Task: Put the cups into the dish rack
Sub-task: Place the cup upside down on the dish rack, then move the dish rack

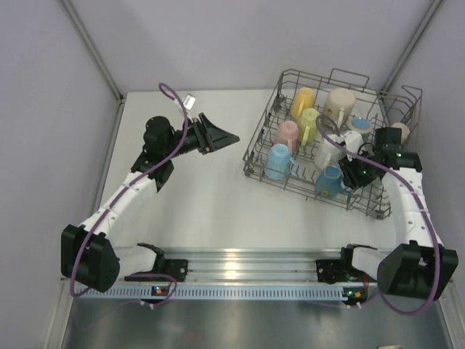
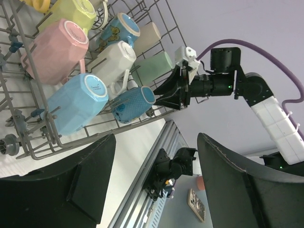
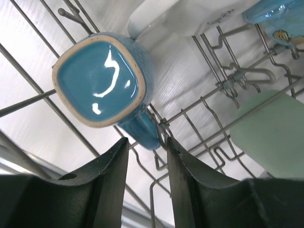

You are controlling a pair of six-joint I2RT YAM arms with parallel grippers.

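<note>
The grey wire dish rack [image 1: 252, 166] stands at the far right and holds several cups upside down: yellow [image 1: 303, 99], cream [image 1: 339, 104], lime [image 1: 309, 122], pink [image 1: 288, 134], light blue [image 1: 278, 161], white [image 1: 330, 149] and a teal mug [image 1: 330, 182]. My right gripper [image 1: 356, 171] is at the rack's near right side. In the right wrist view it [image 3: 147, 142] is slightly open, with the handle of the teal mug [image 3: 97, 78] just between the fingertips. My left gripper [image 1: 218, 137] is open and empty over the table, left of the rack.
A mint cup [image 3: 268, 133] lies in the rack right of my right gripper, with a white cup [image 3: 190, 16] beyond. A beige cup [image 1: 401, 131] sits at the rack's far right corner. Grey walls enclose the table. The metal base rail [image 1: 247, 263] runs along the near edge.
</note>
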